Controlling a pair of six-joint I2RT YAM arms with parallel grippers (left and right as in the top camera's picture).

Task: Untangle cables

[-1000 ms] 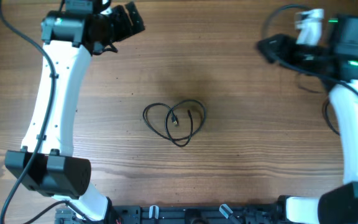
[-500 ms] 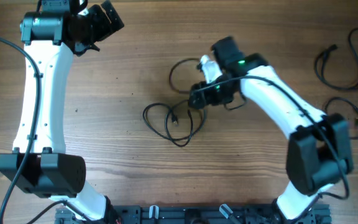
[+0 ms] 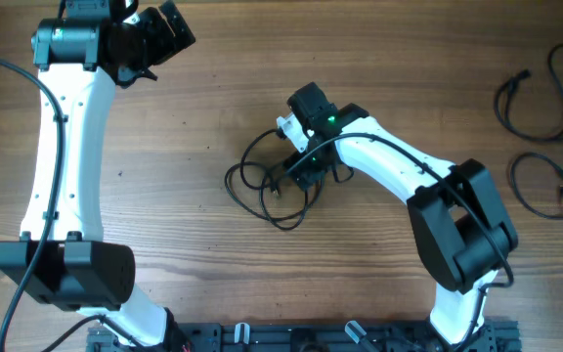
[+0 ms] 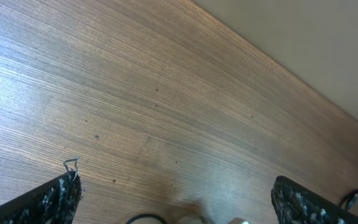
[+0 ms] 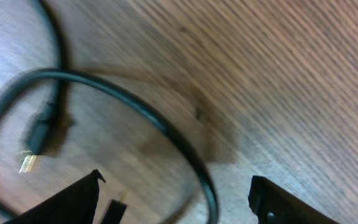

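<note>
A tangle of thin black cables (image 3: 267, 191) lies in loose loops at the middle of the wooden table. My right gripper (image 3: 297, 168) hangs right over the tangle's right side. In the right wrist view its fingers (image 5: 176, 186) are open and hold nothing. A blurred cable loop (image 5: 135, 109) runs between them, and a small plug end (image 5: 37, 134) lies to the left. My left gripper (image 3: 176, 27) is at the back left, far from the tangle. It is open and empty (image 4: 176, 190) over bare wood.
Two more black cables lie apart at the right edge of the table, one at the back (image 3: 534, 103) and one nearer (image 3: 545, 186). The table's far edge (image 4: 278, 68) shows in the left wrist view.
My right arm has swung in from the back right to the middle. In the last half second its gripper moved left and down onto the tangle. The tangle has not shifted.
</note>
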